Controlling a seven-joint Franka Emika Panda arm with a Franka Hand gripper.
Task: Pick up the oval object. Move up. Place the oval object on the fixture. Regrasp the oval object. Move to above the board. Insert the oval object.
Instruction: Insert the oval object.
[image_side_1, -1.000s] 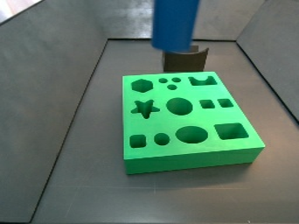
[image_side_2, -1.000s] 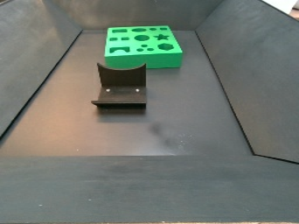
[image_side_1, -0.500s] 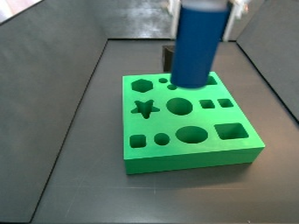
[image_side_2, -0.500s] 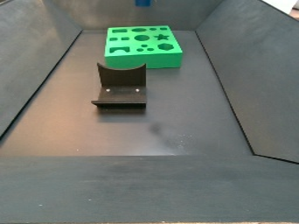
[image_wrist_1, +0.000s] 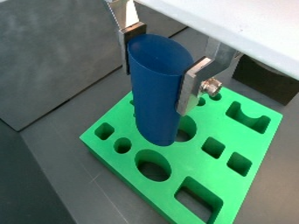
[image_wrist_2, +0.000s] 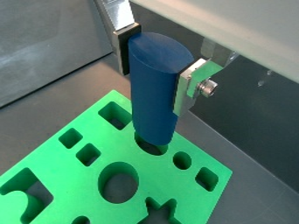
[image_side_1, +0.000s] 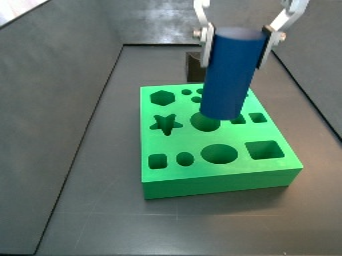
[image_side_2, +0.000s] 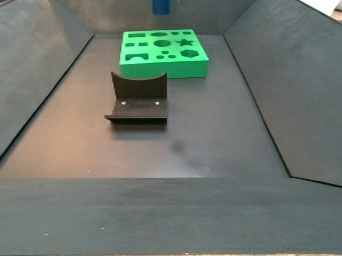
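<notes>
The oval object (image_side_1: 225, 80) is a blue peg held upright, and my gripper (image_side_1: 242, 33) is shut on its upper end. Both wrist views show the silver fingers (image_wrist_1: 197, 80) (image_wrist_2: 193, 79) pressed on opposite sides of the oval object (image_wrist_1: 158, 87) (image_wrist_2: 155, 87). Its lower end hangs close over the holes of the green board (image_side_1: 221, 170) (image_wrist_1: 117, 131) (image_wrist_2: 70, 175); whether it touches cannot be told. Beyond the board, the dark fixture (image_side_1: 194, 66) is partly hidden. In a side view the fixture (image_side_2: 138, 98) stands empty in front of the board (image_side_2: 187, 66), and only the peg's tip (image_side_2: 162, 5) shows.
Dark grey walls (image_side_1: 67, 70) (image_side_2: 267, 90) slope up round the bin floor (image_side_2: 174, 150). The board carries star, hexagon, round, oval and square cut-outs.
The gripper has come down with the oval object over the board. The peg's lower end now sits much nearer the board's holes.
</notes>
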